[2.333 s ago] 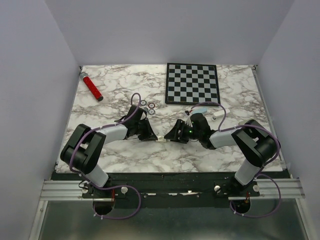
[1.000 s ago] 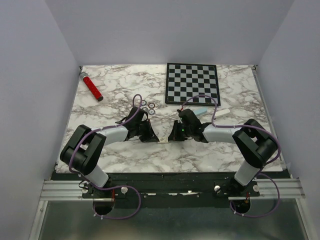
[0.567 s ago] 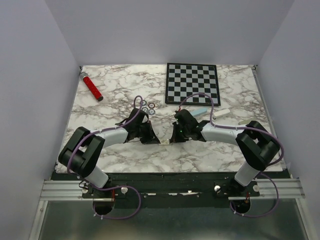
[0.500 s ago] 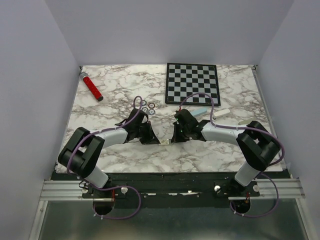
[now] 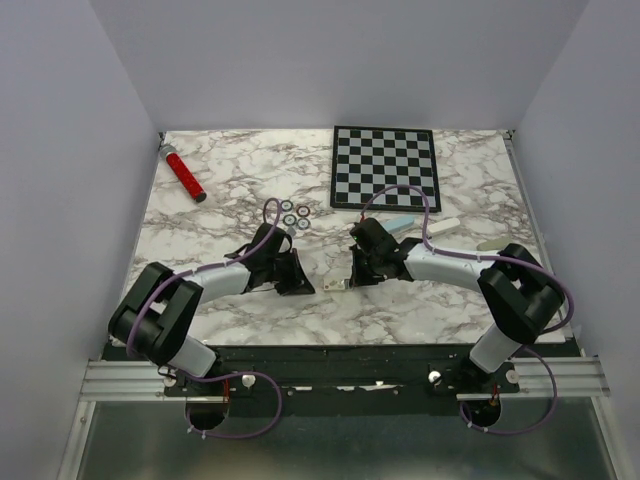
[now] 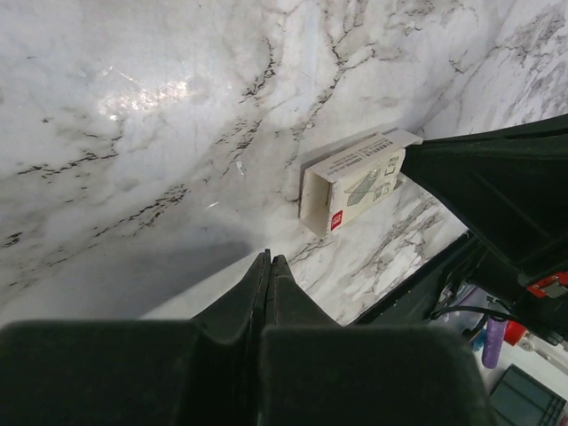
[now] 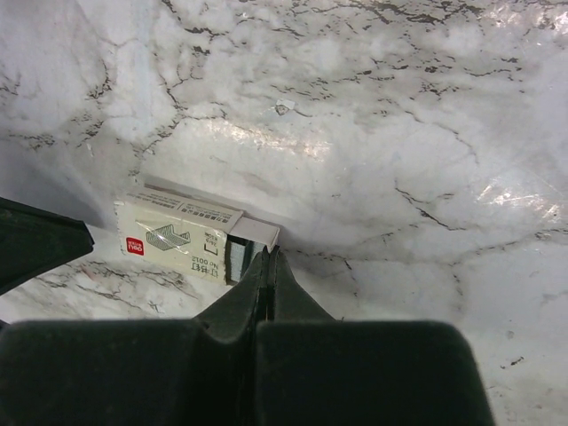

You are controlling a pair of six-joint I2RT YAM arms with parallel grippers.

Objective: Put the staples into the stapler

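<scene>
A small cream box (image 5: 335, 286) lies on the marble between my two grippers. In the right wrist view the box (image 7: 173, 232) has its end flap open, and the teal-grey staples (image 7: 236, 259) show inside that end. My right gripper (image 7: 268, 253) is shut, its tips at that open end beside the staples; I cannot tell whether they pinch anything. My left gripper (image 6: 269, 259) is shut and empty, a short gap away from the box's (image 6: 355, 182) other end. The stapler (image 5: 402, 222), light blue on top, lies behind the right gripper (image 5: 350, 281), and neither gripper touches it.
An all-white bar (image 5: 443, 226) lies right of the stapler. A chessboard (image 5: 385, 167) is at the back, a red cylinder (image 5: 184, 173) at the back left, several small rings (image 5: 294, 216) behind the left gripper (image 5: 305, 287). A pale flat piece (image 5: 495, 243) lies at the right.
My left gripper has drawn back to the left, away from the box. The box has shifted slightly right. The right gripper has closed at the box's open end.
</scene>
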